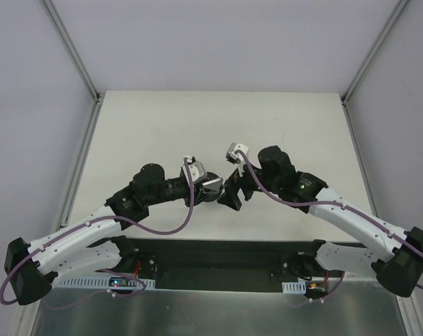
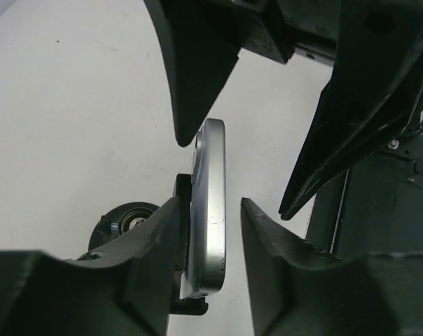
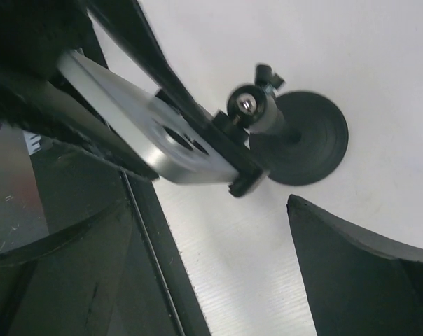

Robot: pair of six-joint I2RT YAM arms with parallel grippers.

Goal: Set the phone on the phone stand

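The phone [image 2: 213, 210] shows its silver edge and stands on edge in the cradle of the phone stand [image 3: 309, 140]. The stand's black disc base [image 2: 124, 220] is in the air above the white table. My left gripper [image 2: 210, 203] is open and straddles the phone: one finger [image 2: 155, 238] lies against the cradle side, and a gap separates the other finger from the phone. My right gripper [image 3: 211, 210] is wide open and empty, just in front of the phone's silver back [image 3: 162, 140]. In the top view the two grippers [image 1: 210, 185] [image 1: 232, 198] meet over the phone [image 1: 213, 184] and hide the stand.
A black strip [image 3: 162, 280] runs along the table's near edge, right below the stand. Metal frame posts [image 1: 71, 49] [image 1: 376, 49] and grey walls enclose the table's back and sides. Purple cables hang from both arms.
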